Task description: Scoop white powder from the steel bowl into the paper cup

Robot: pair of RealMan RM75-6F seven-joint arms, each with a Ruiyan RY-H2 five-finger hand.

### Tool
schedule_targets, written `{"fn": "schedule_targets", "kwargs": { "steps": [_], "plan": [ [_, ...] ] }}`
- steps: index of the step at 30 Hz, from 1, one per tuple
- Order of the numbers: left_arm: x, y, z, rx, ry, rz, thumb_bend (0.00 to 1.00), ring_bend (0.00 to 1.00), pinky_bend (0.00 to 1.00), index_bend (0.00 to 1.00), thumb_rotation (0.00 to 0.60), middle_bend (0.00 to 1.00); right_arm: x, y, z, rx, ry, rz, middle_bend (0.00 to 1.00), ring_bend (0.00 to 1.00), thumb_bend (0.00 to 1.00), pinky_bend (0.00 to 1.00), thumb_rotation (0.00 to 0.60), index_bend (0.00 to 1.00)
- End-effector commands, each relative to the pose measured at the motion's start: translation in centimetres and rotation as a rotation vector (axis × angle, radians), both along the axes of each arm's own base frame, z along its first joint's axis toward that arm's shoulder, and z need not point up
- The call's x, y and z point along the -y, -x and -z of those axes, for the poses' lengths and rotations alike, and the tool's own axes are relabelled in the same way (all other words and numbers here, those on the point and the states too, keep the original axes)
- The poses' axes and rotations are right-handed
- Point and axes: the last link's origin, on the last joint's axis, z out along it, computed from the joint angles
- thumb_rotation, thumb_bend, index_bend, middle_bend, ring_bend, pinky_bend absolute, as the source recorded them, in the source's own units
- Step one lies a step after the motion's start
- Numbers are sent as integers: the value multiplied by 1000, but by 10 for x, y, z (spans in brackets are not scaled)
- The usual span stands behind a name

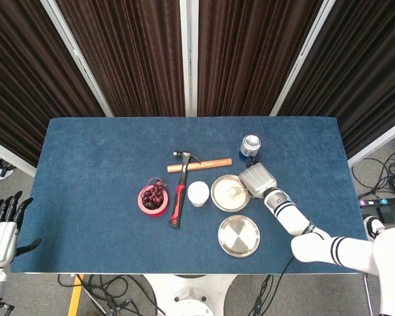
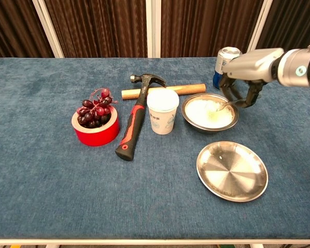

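Observation:
The steel bowl (image 1: pixel 214 193) (image 2: pixel 209 128), filled with white powder (image 2: pixel 206 112), stands right of centre on the blue table. Just to its left stands the white paper cup (image 1: pixel 198 193) (image 2: pixel 163 111), upright. My right hand (image 1: pixel 257 179) (image 2: pixel 250 72) hovers over the bowl's right rim and holds a small spoon (image 2: pixel 223 107) whose tip dips into the powder. My left hand (image 1: pixel 3 224) shows only in the head view, off the table's front-left corner, with its fingers apart and holding nothing.
A red-handled hammer (image 1: pixel 178 194) (image 2: pixel 133 124) lies left of the cup, across a wooden stick (image 1: pixel 199 165) (image 2: pixel 165 91). Grapes sit in a red tape roll (image 1: pixel 153 212) (image 2: pixel 95 135). An empty steel plate (image 1: pixel 238 235) (image 2: pixel 231 170) lies in front of the bowl, a can (image 1: pixel 250 146) (image 2: pixel 226 59) behind it.

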Motion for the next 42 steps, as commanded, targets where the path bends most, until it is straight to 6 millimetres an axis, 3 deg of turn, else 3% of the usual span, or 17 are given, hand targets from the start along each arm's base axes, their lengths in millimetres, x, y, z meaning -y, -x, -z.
{"fn": "schedule_targets", "kwargs": {
  "steps": [1,6,13,21,28,35,42],
  "plan": [
    [0,0,0,-3,2,0,105,45,32,194,600,98,-1,-1,-7,24,-1,6,579,225,327,0,600,593],
    [-2,-1,0,-4,3,4,105,45,32,194,600,98,-1,-11,-17,42,0,-13,579,224,327,0,600,593],
    [-3,-2,0,-3,1,6,105,45,32,194,600,98,1,-46,-19,73,-28,-70,579,225,327,0,600,593],
    [-1,-1,-1,4,-5,0,105,45,32,193,600,98,9,-92,-2,25,-51,-170,579,225,327,0,600,593],
    [2,2,1,15,-8,-10,105,45,32,194,600,98,2,-125,25,-160,-25,-347,579,225,327,0,600,593],
    [5,6,1,22,-12,-18,105,45,32,194,600,98,-10,-143,41,-311,51,-535,579,224,327,0,600,594],
    [6,9,3,38,-8,-19,105,45,32,194,600,98,-24,-140,42,-399,108,-668,579,224,327,0,600,593]
  ]
}}
